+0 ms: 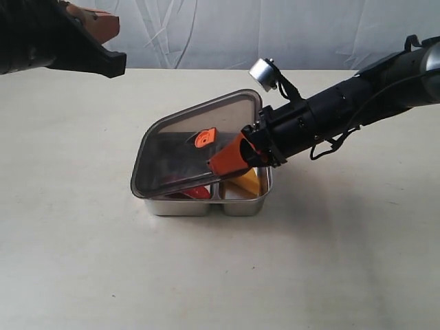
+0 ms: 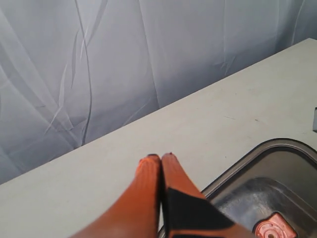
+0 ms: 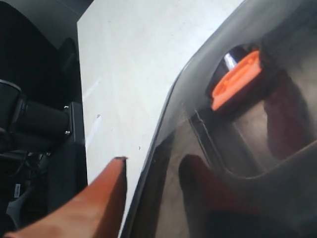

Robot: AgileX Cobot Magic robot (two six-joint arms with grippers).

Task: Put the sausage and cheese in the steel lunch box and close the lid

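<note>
Pale table (image 1: 82, 261); wrinkled grey-white curtain (image 1: 275, 34) hangs behind it.

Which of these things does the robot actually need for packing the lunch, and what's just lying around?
Needed: sausage, cheese, steel lunch box, lid, right gripper gripping the lid.
Just there: table, grey backdrop curtain, left gripper, shut and empty.

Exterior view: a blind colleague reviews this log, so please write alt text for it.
The right gripper holds the smoky lid by one edge, tilted over the steel lunch box on a pale table. Beneath it the red sausage lies in the image-left compartment, the yellow cheese in the other. The left gripper hangs shut at upper left.
</note>
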